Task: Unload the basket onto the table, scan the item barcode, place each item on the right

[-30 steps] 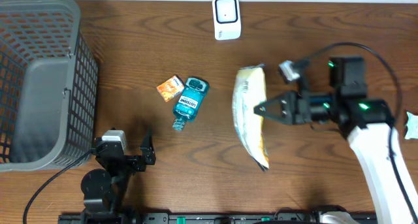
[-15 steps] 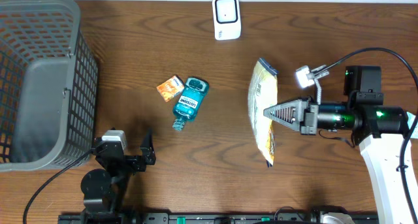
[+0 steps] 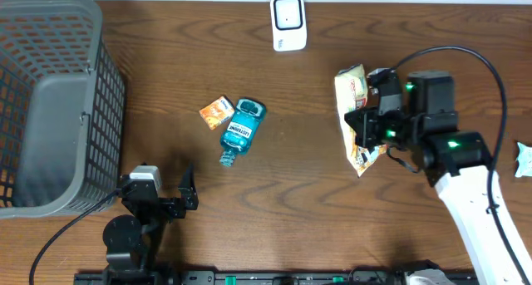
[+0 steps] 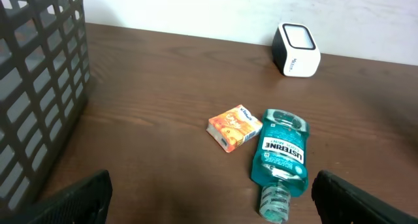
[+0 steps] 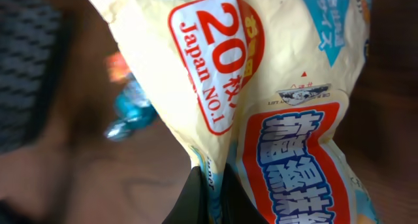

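Snack bag point(image 3: 350, 92) gripped in closed right tool point(image 3: 366, 127), held above counter point(image 3: 274, 194), long axis front-to-back. Scanner point(image 3: 288, 22) sits forward-left of it, well apart. Left tool point(image 3: 158, 185) open, empty, farther off.

The snack bag point(image 5: 287, 87) overflows the right wrist view; the bottle point(image 5: 130, 110) behind is blurred.

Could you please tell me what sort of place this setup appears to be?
Probably a mock shop checkout: a white barcode scanner at the far edge of the wooden table, a grey basket at one side, and packaged goods such as a mouthwash bottle and a snack bag.
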You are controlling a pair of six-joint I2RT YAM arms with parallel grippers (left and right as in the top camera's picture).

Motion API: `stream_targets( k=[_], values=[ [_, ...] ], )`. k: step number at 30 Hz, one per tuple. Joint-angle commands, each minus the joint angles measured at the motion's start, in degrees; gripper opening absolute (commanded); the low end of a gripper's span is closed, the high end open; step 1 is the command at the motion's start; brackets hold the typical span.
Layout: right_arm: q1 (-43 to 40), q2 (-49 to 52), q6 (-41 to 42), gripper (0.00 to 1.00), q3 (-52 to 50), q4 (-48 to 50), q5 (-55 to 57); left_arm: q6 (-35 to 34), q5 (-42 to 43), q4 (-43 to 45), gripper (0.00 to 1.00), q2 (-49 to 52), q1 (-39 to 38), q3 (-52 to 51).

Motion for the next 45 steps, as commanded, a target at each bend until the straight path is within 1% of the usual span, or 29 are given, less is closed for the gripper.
stream_targets(
  k=[1,4,7,10,13,16,17,18,19,21,22,25,27,29,32,35,40,43,45],
  values=[
    [4.26,3.08,4.83,0.01,0.42,2.29,19.63,1.16,0.33,0.07,0.98,-0.24,0.17,0.68],
    [6.05,6.86,4.68,0.01,0.44,7.13,22.43,1.16,0.33,0.07,0.98,-0.24,0.17,0.68],
    [6.36,12.39,4.42,0.01,0.79,14.64,22.75,1.16,0.33,0.07,0.98,-0.24,0.17,0.68],
    [6.36,18.14,4.42,0.01,2.91,18.78,22.75,1.16,0.33,0.04,0.98,-0.24,0.17,0.68],
    [6.36,24.3,3.91,0.01,8.48,17.73,23.17,1.16,0.31,0.07,0.98,-0.24,0.17,0.68],
    [6.67,28.37,3.96,0.01,15.39,10.43,21.05,1.16,0.33,0.07,0.98,-0.24,0.17,0.68],
    [6.84,28.79,3.96,0.08,16.55,8.68,20.22,1.16,0.33,0.07,0.98,-0.24,0.17,0.68],
    [7.19,29.11,3.93,0.21,17.84,6.36,19.54,1.16,0.33,0.07,0.98,-0.24,0.17,0.68],
    [7.76,29.14,3.93,0.38,18.84,3.72,19.5,1.16,0.33,0.07,0.98,-0.24,0.17,0.68],
    [9.18,28.83,2.82,0.43,19.32,-0.37,19.56,1.16,0.33,0.07,0.98,-0.24,0.17,0.68],
    [10.14,28.85,2.21,0.48,19.28,-2.47,19.96,1.16,0.33,0.07,0.98,-0.24,0.17,0.68],
    [13.27,29.55,1.51,0.8,18.29,-7.52,24.02,1.16,0.33,0.07,0.98,-0.24,0.17,0.68],
    [15.26,30.08,1.53,0.9,16.85,-9.44,28.37,1.16,0.33,0.07,0.98,-0.24,0.17,0.68],
    [16.48,30.18,1.55,0.99,14.67,-9.25,32.48,1.16,0.33,0.04,0.98,-0.24,0.17,0.68],
    [16.92,30.18,1.38,0.99,12.15,-7.28,34.38,1.16,0.33,0.07,0.98,-0.24,0.17,0.68],
    [16.92,30.18,-0.83,0.99,9.84,-4.04,35.1,1.16,0.33,0.07,0.98,-0.24,0.17,0.68],
    [16.37,30.21,-1.2,0.99,7.5,-0.66,42.29,1.16,0.33,0.07,0.98,-0.24,0.17,0.68],
    [15.45,30.21,-3.74,0.98,7.5,1.01,41.79,1.16,0.33,0.07,0.98,-0.24,0.17,0.68],
    [15.02,30.51,-4.63,0.95,7.5,1.99,41.72,1.16,0.31,0.07,0.98,-0.24,0.17,0.68]
  ],
)
